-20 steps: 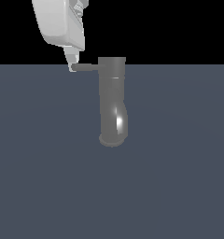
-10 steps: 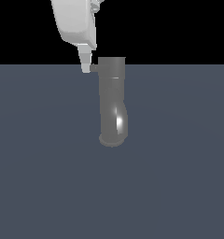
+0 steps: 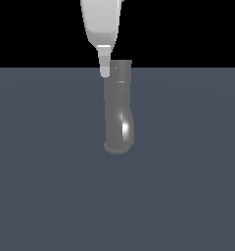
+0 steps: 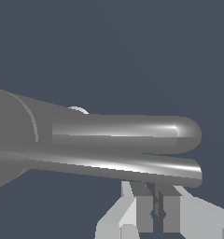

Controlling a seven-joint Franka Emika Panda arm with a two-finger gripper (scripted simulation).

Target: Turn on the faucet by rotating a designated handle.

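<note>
Well, the gripper (image 3: 105,69) hangs down from the 12 o'clock edge of the exterior view. Its fingers are pulled in close. In the wrist view only a thin dark slit shows between the two fingers (image 4: 143,210), and nothing is held in that slit. So the gripper is narrow and is used like a poking stick, not like a pincher.

The tip of the gripper is right up against the top of the faucet (image 3: 118,108), at about 10 o'clock from the tube's top end. The faucet is the fat shiny grey tube in the middle of the exterior view. It runs from its top at 12 o'clock to its round foot at 6 o'clock, which rests on the flat dark floor (image 3: 51,186).

The handle (image 4: 132,164) is hard to see in the exterior view. No bar sticks out to either side of the tube there. In the wrist view I think it is the long grey bar that lies just beside the fingers and runs along the tube. I cannot tell if the fingers truly touch it.

I think the step in hand is the push that swings the handle around. It looks well along. The next move should be a slow sideways push, with the tip low enough that it does not slip off the bar.
</note>
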